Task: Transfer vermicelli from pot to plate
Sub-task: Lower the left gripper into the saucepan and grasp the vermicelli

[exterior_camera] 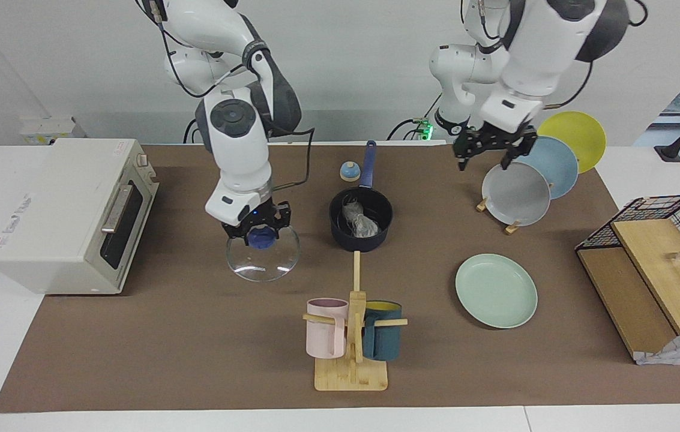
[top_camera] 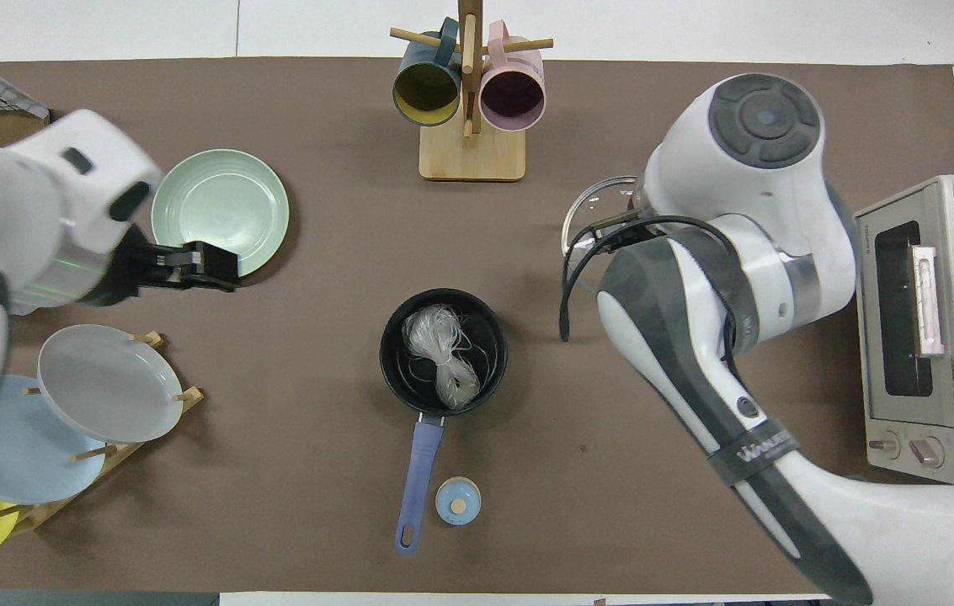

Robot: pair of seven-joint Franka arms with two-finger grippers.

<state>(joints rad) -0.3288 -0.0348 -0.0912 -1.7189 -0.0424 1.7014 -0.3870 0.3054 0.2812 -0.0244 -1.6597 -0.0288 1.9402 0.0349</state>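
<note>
While the vermicelli (top_camera: 441,355) sits in one pale tangle inside the pot (exterior_camera: 361,228), we judge the transfer itself not yet begun: the plate (exterior_camera: 496,290) lies bare, farther from the robots than the pot and toward the left arm's end of the table. What looks done is the uncovering. Our right gripper (exterior_camera: 260,233) is clamped on the blue knob of the glass lid (exterior_camera: 263,257), which is off the pot and held well above the table beside it, toward the toaster oven (exterior_camera: 69,213). Our left gripper (exterior_camera: 491,150) hangs with fingers spread and nothing between them, above the table near the plate. Left to do, as we read it: release the lid, lift the noodles, put them on the plate.
</note>
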